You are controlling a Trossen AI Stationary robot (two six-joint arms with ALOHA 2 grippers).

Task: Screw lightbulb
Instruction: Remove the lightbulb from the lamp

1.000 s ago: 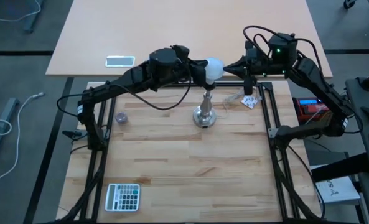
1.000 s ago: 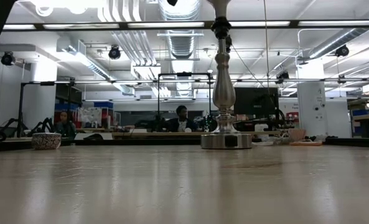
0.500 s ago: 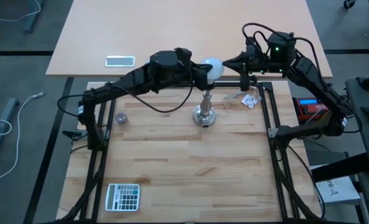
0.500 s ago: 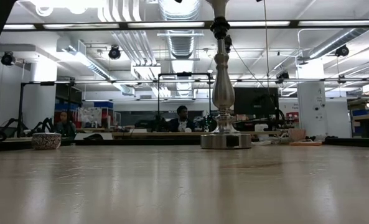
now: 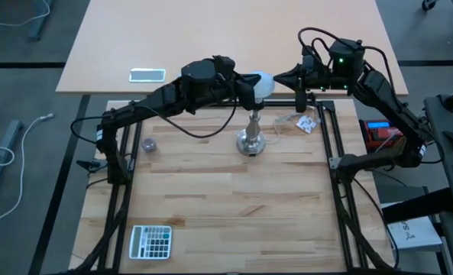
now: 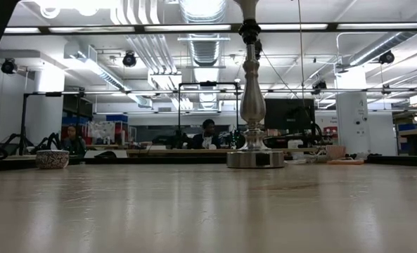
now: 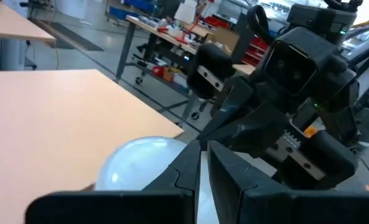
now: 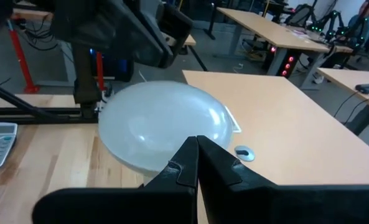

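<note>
Lightbulb [image 5: 262, 82] sits atop the silver stand [image 5: 252, 136], globe up, at the far middle of the wooden table [image 5: 226, 198]. Both arms reach in at bulb height from opposite sides.

Left tool [image 5: 248, 87]: pressed against the bulb's left flank. In the left wrist view its fingers [image 7: 187, 168] are drawn nearly together with only a slit between them, the white globe [image 7: 140, 165] lying just beside and partly behind them. Looks like contact with the glass, not a full wrap; whether it truly pinches the bulb, cannot tell.

Right tool [image 5: 281, 77]: clenched, nothing between the fingers. Its tip points at the globe's right side; right wrist view shows the closed fingers [image 8: 193, 165] just in front of the bulb [image 8: 165, 127]. Touching or just short, cannot tell.

Step in hand, by my reading: turning the bulb into the socket.

How to do it well:
- Keep the bulb's axis in line with the stem; a tilt risks cross-threading.
- Light, even side pressure only; frosted glass is slick and fragile.
- Turn in short arcs, re-seat, repeat.
- The stand's base is small, so side push could tip it; opposing pressure from both sides should balance.
- Stop at first firm resistance.

Low view: stand upright, base flat on the table.
</note>
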